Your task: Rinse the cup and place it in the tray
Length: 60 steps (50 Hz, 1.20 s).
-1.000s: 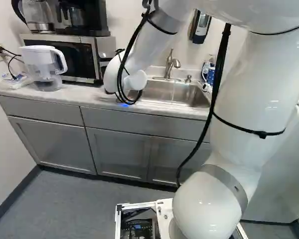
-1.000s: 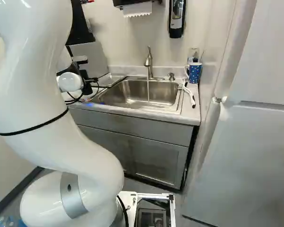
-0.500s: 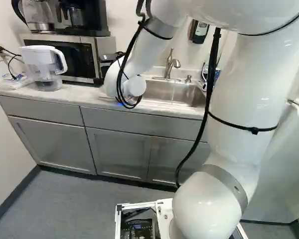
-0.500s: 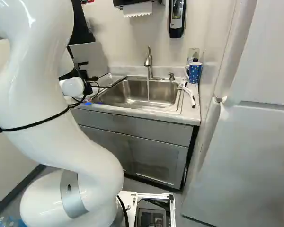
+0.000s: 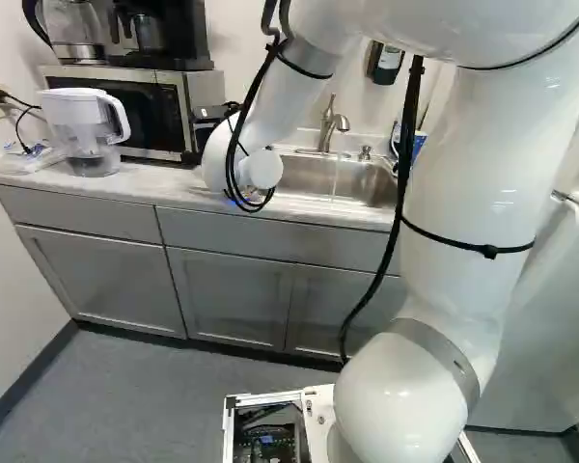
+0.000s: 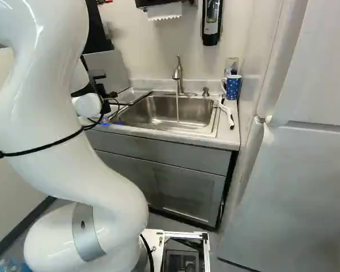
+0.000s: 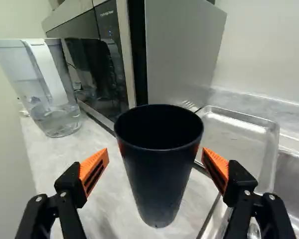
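The cup stands upright on the counter, mouth up, between the two fingers of my claw, which are spread apart; I see a gap on the side toward the pitcher, and on the tray side the pad is so near the rim that I can't say whether it touches. Either way, I have no grip on it. Just beyond, beside the sink, lies the metal tray, and the cup is outside it. A thin stream of water runs from the faucet into the sink, so the rinsing spot is ready. Nothing shows me that the cup is rinsed, and I take this to be the early part of the job: reach made, grip not. Left to do, as I judge it, are closing on the cup, lifting it, carrying it under the stream, rinsing it and setting it in the tray. I'd close evenly, since a tall, narrow-footed cup could tip if one finger pushes first.
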{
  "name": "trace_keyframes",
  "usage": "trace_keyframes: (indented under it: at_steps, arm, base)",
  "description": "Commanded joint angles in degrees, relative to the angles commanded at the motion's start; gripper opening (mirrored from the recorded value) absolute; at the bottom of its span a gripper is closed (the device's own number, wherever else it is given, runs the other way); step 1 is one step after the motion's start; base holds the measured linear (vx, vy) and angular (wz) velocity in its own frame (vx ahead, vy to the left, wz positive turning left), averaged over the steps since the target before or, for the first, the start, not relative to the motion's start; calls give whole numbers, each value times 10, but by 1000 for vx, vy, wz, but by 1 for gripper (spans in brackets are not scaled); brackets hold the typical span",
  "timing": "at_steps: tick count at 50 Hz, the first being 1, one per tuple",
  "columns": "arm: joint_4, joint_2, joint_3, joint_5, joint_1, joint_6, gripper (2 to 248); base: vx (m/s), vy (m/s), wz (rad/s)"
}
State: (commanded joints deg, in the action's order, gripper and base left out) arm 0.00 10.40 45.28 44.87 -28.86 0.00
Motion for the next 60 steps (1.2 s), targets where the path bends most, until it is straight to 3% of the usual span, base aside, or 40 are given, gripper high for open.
trace_keyframes:
  at_steps: [25,26,31,32,36,37,41,42,60]
  arm:
    - [0,-20,-22,0,-4,0,243]
    - [0,-20,-22,0,-4,0,207]
    - [0,-20,-22,0,-4,0,207]
    - [0,-20,-22,0,-4,0,169]
    - [0,-20,-22,0,-4,0,169]
    - [0,-20,-22,0,-4,0,133]
    - [0,-20,-22,0,-4,0,133]
    - [0,-20,-22,0,-4,0,123]
    - [0,-37,-23,0,0,0,123]
  base:
    - [0,0,0]
    - [0,0,0]
    - [0,0,0]
    - [0,0,0]
    - [0,0,0]
    - [0,0,0]
    - [0,0,0]
    - [0,0,0]
    - [0,0,0]
